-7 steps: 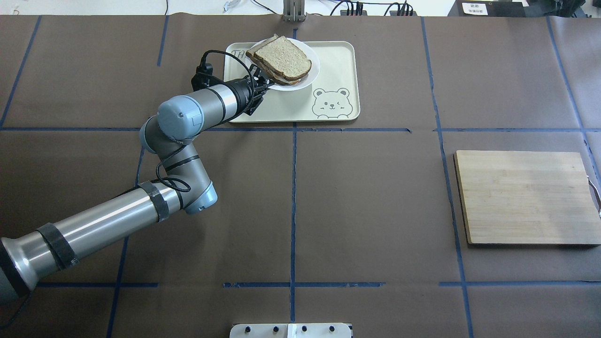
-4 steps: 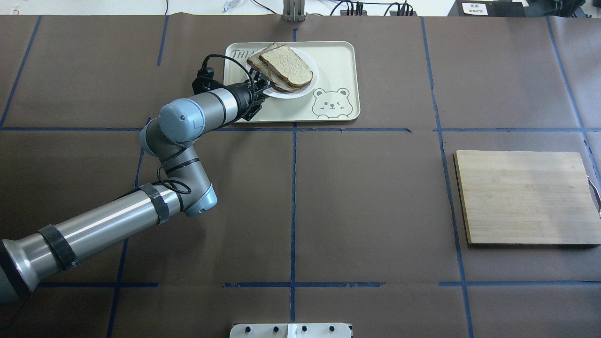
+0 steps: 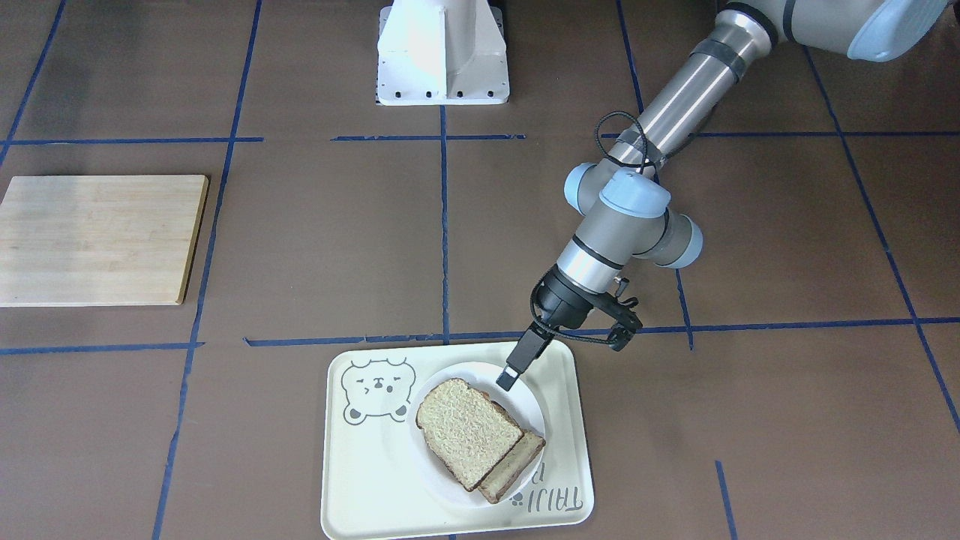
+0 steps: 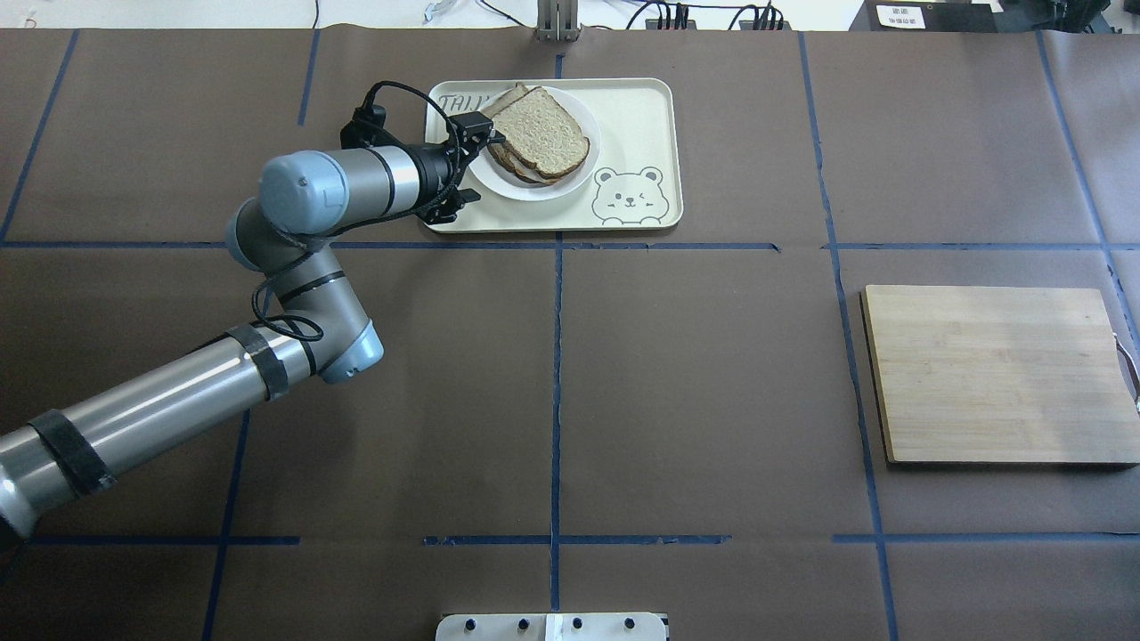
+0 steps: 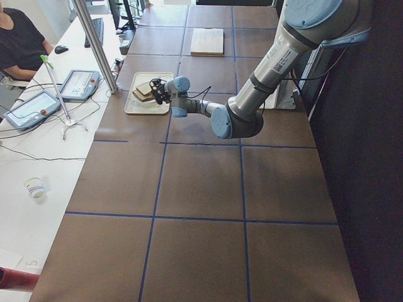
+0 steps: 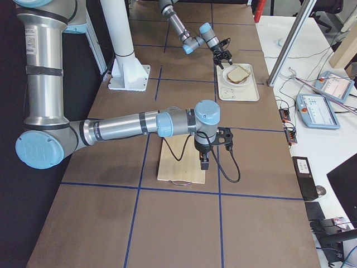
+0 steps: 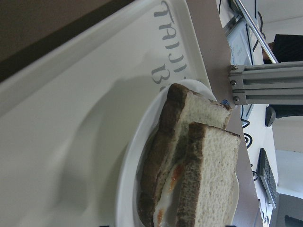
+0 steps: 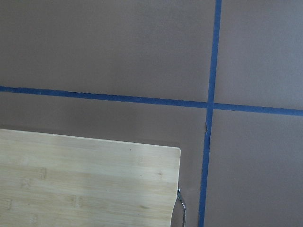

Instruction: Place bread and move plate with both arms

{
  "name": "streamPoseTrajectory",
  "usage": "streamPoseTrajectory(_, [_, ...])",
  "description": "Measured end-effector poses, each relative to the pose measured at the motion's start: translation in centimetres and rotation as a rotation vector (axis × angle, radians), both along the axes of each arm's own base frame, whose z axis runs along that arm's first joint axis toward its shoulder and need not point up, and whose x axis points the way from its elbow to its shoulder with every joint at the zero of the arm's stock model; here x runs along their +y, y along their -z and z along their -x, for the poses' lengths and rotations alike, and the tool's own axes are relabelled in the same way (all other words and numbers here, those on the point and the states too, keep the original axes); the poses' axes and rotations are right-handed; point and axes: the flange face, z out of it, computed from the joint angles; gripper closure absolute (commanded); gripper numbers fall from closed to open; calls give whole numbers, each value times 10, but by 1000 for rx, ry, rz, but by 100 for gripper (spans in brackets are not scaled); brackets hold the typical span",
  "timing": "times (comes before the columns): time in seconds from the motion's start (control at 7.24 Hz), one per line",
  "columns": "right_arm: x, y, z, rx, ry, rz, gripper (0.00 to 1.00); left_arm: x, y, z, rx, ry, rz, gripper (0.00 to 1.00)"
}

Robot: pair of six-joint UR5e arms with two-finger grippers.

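The bread lies on top of another slice on the white plate, which sits low on the cream bear tray. Egg shows between the slices in the left wrist view. My left gripper reaches in from the left, turned sideways, one finger lying over the plate's rim, open. My right gripper shows only in the exterior right view, above the wooden board; I cannot tell whether it is open or shut.
A wooden cutting board with a metal handle lies at the table's right. The white base column stands at the robot's side. A metal post stands just behind the tray.
The plate with the bread has come down from a raised position onto the tray. My left arm has drawn back to the left and the wrist has turned.
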Motion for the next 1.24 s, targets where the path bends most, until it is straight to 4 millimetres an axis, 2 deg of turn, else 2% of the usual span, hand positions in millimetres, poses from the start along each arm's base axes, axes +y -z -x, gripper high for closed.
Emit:
streamPoseTrajectory(0.14, [0, -1, 0, 0, 0, 2, 0, -15, 3, 33, -45, -60, 8, 0])
streamPoseTrajectory(0.28, [0, -1, 0, 0, 0, 4, 0, -22, -3, 71, -110, -108, -7, 0])
streamPoseTrajectory(0.55, [2, -4, 0, -4, 1, 12, 0, -25, -37, 171, -276, -198, -117, 0])
streamPoseTrajectory(0.83, [8, -11, 0, -2, 12, 15, 0, -34, -86, 286, -414, -254, -209, 0])
streamPoseTrajectory(0.97, [15, -20, -3, 2, 39, 2, 0, -36, -119, 340, -501, -285, -264, 0])
streamPoseTrajectory(1.1, [23, -29, -9, 7, 66, -15, 0, -32, -157, 385, -601, -325, -320, 0])
streamPoseTrajectory(1.24, [31, -38, -14, 10, 77, -20, 0, -27, -192, 421, -693, -377, -360, 0])
